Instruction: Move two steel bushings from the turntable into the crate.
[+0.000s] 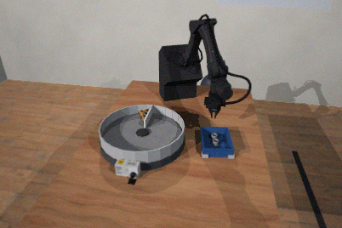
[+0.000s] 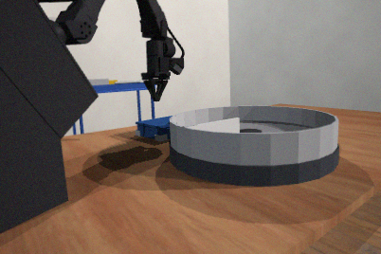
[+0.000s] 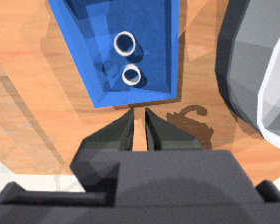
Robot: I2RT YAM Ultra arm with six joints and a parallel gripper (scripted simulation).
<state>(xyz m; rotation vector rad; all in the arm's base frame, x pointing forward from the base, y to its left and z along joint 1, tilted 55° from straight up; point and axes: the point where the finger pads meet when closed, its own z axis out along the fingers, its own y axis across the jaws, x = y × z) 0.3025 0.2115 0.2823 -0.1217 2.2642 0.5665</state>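
Note:
Two grey ring-shaped bushings lie in the blue crate (image 1: 218, 154) (image 2: 154, 129) (image 3: 111, 100). The farther bushing (image 3: 115, 43) and the nearer bushing (image 3: 131, 83) both show their round openings in the wrist view. My gripper (image 1: 213, 116) (image 2: 157, 99) (image 3: 139, 112) is empty, its fingertips slightly apart. It hangs above the table, just beyond the crate's arm-side end. The turntable (image 1: 142, 156) (image 2: 284, 149) (image 3: 241, 65) has a high grey wall. Several orange-brown bushings (image 1: 144, 113) are bunched beside its divider; single ones are too small to tell apart, and some may be hidden.
The pale divider (image 1: 149, 118) (image 2: 223, 125) stands inside the turntable near its arm side. A small white box (image 1: 128, 168) with a yellow label sits against the turntable's outer wall. The arm's dark base (image 1: 179, 73) (image 2: 35, 63) stands behind. A narrow strip of table separates crate and turntable.

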